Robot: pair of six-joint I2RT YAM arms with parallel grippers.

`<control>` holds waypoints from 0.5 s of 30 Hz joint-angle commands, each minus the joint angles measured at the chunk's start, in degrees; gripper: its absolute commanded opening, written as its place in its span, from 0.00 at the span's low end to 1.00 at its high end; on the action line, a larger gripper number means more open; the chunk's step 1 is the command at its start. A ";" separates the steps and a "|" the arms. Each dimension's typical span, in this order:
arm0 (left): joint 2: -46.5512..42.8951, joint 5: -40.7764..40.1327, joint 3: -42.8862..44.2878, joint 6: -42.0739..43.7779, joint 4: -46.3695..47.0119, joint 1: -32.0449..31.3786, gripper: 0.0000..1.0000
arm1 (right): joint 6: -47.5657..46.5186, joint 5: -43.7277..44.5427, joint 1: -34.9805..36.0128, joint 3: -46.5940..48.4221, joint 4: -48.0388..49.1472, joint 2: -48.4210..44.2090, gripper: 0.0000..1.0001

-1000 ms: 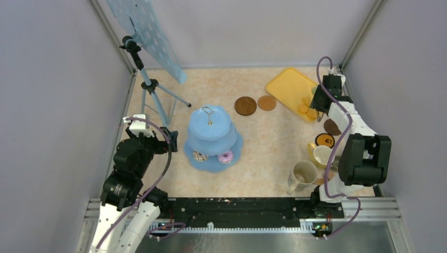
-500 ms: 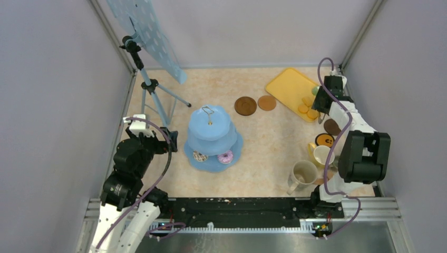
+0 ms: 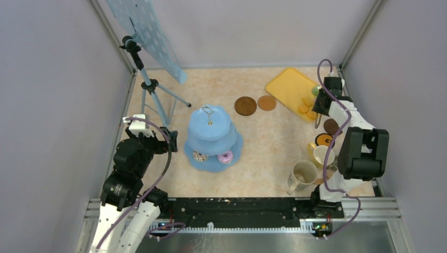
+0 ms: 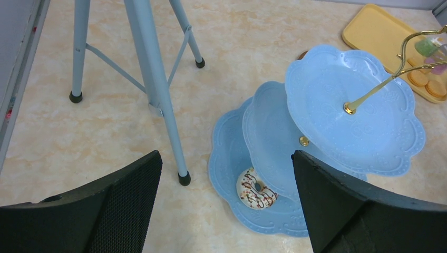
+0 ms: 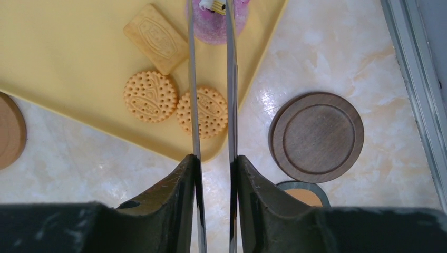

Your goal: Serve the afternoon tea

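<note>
While the R gripper (image 5: 215,161) squeezes the tongs (image 5: 191,79), its two fingers press on the thin metal arms from both sides. The arms stay a bit apart and run straight out over the yellow tray (image 5: 63,47). A pink cupcake (image 5: 213,23) sits at the far end, between the two arms, at the top edge of the wrist view. The tips are cut off there, so I can't tell if they touch it.

Two round orange biscuits lie on the tray. One (image 5: 150,96) is just left of the tongs. The other (image 5: 203,112) is under them, close to the fingers. A flat biscuit w/ corners (image 5: 156,38) lies farther out on the left. A brown coaster (image 5: 317,137) lies on the table, right of the fingers and off the tray.

The L gripper (image 4: 225,158) is wide open w/ nothing in it. It is near the blue stand (image 4: 369,137), next to a tripod (image 4: 158,79). Two donuts (image 3: 200,156) (image 3: 225,156) lie on the bottom plate of the stand.

Near the R arm's base are a beige mug (image 3: 304,173) and a yellow mug (image 3: 320,154), close together. Two more coasters (image 3: 245,105) (image 3: 266,103) lie side by side, between the stand and the tray.
</note>
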 commanded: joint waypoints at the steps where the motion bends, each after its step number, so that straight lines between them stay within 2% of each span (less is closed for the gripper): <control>1: -0.34 -0.06 0.19 0.36 2.12 0.71 0.99 | 0.26 -2.64 -0.46 2.05 2.41 -4.49 0.27; 10: 0.04 0.22 0.53 0.16 1.69 2.05 0.99 | 1.20 -6.26 -0.46 -1.53 2.64 -12.71 0.22; 15: 0.64 0.42 0.76 0.02 1.55 2.70 0.99 | 2.85 -11.66 -0.46 -2.44 2.82 -15.49 0.21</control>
